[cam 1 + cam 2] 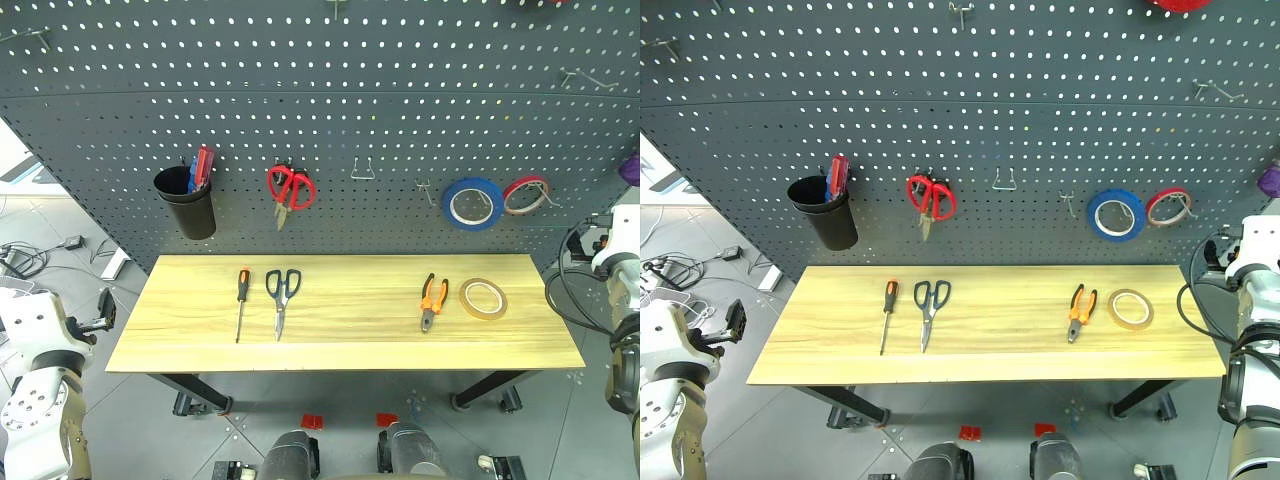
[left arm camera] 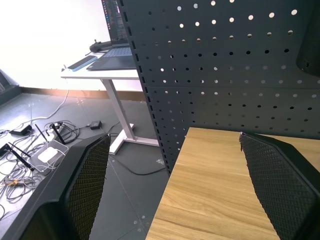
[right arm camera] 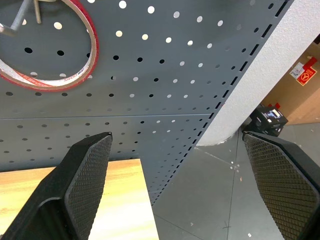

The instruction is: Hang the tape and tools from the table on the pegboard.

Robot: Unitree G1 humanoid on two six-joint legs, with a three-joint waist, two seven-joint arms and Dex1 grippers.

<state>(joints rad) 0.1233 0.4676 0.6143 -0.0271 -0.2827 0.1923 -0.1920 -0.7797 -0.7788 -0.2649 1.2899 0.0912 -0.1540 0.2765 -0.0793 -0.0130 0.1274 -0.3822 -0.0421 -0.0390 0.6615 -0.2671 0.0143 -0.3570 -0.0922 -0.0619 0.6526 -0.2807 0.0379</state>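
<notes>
Tape: thin, light ring, flat on surface beside pliers; likely slippery, best pinched through its hole. Left gripper, right gripper: open, empty.

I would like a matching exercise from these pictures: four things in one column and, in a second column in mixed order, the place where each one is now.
Things:
1. pliers
2. red scissors
3. screwdriver
4. blue tape roll

Places:
A. hanging on the pegboard, next to the thin red tape roll
B. lying on the table, at the left end of the row of tools
C. lying on the table, right beside the tan tape ring
D. hanging on the pegboard, to the right of the black cup

Pairs: 1-C, 2-D, 3-B, 4-A
</notes>
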